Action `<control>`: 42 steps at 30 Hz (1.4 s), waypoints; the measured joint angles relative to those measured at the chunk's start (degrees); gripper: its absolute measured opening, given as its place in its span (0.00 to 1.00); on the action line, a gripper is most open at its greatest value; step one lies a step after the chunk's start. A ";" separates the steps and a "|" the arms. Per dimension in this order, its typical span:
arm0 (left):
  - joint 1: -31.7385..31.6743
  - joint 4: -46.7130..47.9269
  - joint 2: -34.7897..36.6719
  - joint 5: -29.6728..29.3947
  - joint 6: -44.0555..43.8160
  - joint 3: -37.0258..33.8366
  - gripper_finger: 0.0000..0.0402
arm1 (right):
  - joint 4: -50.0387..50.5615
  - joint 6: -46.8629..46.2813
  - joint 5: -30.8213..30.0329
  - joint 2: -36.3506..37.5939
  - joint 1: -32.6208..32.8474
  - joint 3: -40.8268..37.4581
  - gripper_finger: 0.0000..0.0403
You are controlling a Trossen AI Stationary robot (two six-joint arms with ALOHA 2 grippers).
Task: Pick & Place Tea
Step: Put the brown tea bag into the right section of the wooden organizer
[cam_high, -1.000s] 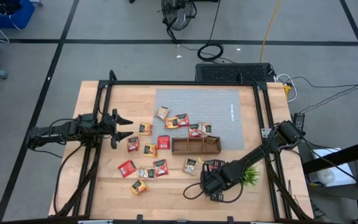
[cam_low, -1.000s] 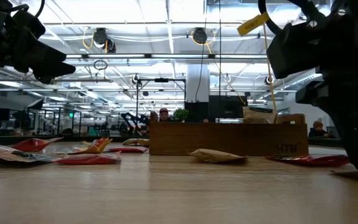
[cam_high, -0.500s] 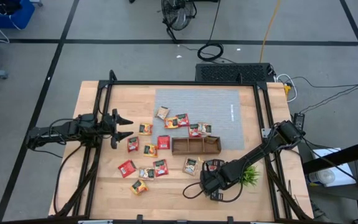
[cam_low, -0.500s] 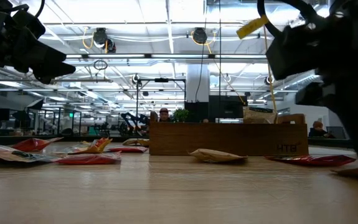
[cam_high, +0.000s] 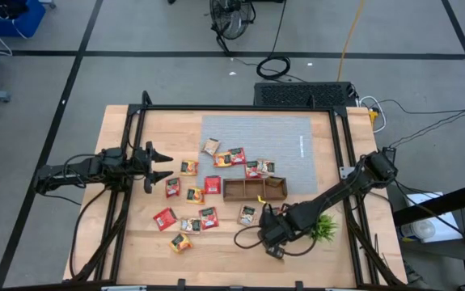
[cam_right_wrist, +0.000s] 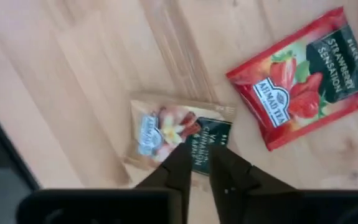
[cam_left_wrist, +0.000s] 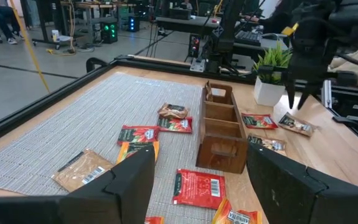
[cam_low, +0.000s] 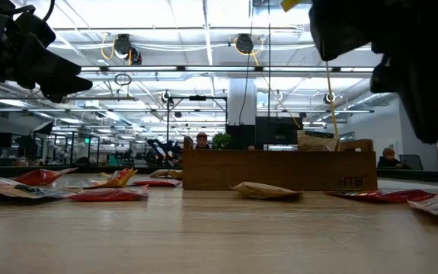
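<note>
Several tea sachets (cam_high: 212,184) lie flat on the table, red, orange and pale, left of and around the wooden tray (cam_high: 254,189). My right gripper (cam_right_wrist: 198,163) points down above a pale sachet (cam_right_wrist: 172,134) that lies flat on the wood beside a red strawberry sachet (cam_right_wrist: 303,78). Its fingers stand a narrow gap apart, clear of the table and with nothing between them, as the left wrist view (cam_left_wrist: 294,102) also shows. My left gripper (cam_high: 164,164) waits open and level over the table's left side.
A spiky green plant (cam_high: 325,229) in a white pot stands just right of my right gripper. The tray sits at the near edge of a grey woven mat (cam_high: 256,137). Black frame rails (cam_high: 135,162) border the table. Bare wood lies along the near edge.
My right gripper has risen from the table near the pale sachet, rolling at the wrist and shifting slightly toward the table's left. The pale sachet has stayed on the table below it.
</note>
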State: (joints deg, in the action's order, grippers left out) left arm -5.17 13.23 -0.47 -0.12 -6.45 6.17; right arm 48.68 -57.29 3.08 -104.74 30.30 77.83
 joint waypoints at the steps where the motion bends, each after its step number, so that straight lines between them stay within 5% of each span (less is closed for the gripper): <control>1: 0.00 0.00 -0.01 0.00 -0.01 0.00 0.63 | 0.45 -1.90 -0.06 0.02 0.02 0.33 0.17; 8: 0.00 0.00 -0.01 0.00 0.00 -0.01 0.63 | 4.20 -22.85 0.10 0.03 0.07 0.56 0.35; 15: 0.01 0.00 -0.01 0.00 -0.01 0.00 0.63 | 4.54 -29.36 2.15 0.10 -0.21 0.56 0.43; 24: 0.00 0.00 0.00 0.00 0.00 -0.01 0.63 | 4.21 -28.37 7.43 -0.04 -0.78 0.63 0.41; 42: 0.01 0.00 -0.01 0.00 0.00 0.00 0.63 | 6.14 -0.25 10.78 -0.36 -2.93 5.03 0.39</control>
State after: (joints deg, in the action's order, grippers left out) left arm -5.16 13.23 -0.48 -0.12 -6.45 6.17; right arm 54.82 -57.54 13.86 -105.10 27.38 82.86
